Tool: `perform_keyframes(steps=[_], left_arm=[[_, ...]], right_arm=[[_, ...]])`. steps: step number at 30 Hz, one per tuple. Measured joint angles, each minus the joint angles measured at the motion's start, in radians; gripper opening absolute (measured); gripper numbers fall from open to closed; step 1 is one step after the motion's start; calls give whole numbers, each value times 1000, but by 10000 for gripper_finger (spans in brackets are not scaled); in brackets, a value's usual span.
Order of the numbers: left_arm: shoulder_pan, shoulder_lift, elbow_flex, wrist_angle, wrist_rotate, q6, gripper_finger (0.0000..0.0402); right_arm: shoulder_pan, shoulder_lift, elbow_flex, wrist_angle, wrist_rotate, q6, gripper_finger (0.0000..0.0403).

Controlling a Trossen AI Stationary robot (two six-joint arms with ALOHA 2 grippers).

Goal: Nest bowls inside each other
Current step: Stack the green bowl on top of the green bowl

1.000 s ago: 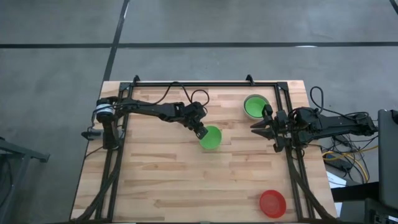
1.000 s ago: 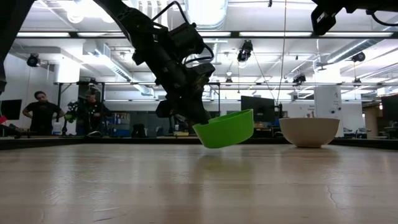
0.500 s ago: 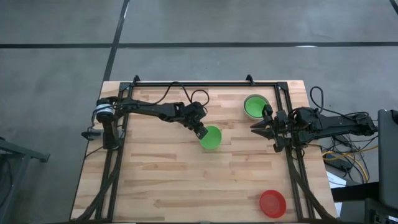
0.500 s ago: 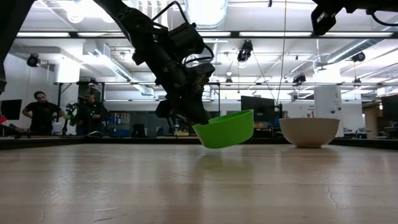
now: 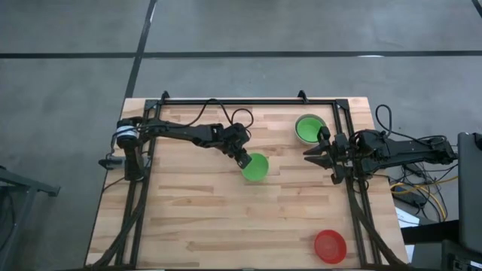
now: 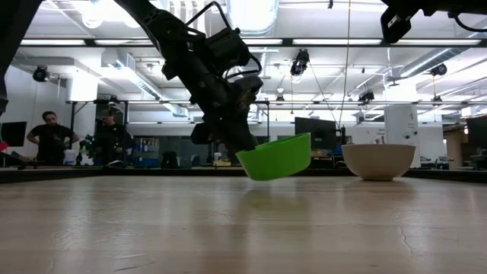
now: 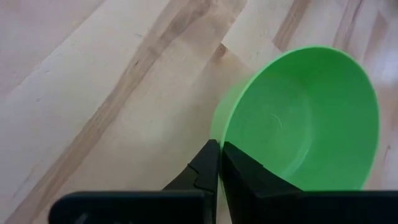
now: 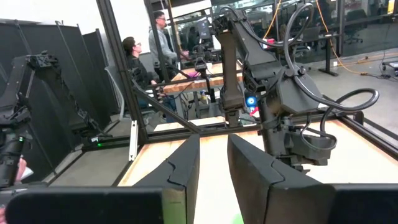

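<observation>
Setting: indoor robotics lab or workshop hall. Grey concrete floor (image 5: pixel 68 90) around a butcher-block wooden table (image 5: pixel 196 218) fitted with a black metal frame (image 5: pixel 248 100). Far behind the table: open ceiling with ducting and strip lights (image 6: pixel 335 42), hanging cables, monitors (image 6: pixel 312 129), benches. Two people (image 6: pixel 49 137) stand at far left. Right wrist view: dark partition panels (image 8: pixel 56 93), another robot arm (image 8: pixel 261 93), seated and standing people (image 8: pixel 146 56).

Wooden table (image 5: pixel 196 218), black frame rails (image 5: pixel 248 101), 2 people (image 6: pixel 49 137) standing behind, cables (image 5: pixel 418 192)
</observation>
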Motion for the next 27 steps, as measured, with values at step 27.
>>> perform_keyframes(steps=[27], left_arm=[[1,0,0,-1,17,-14,19]], right_arm=[[0,0,0,0,0,0,80]])
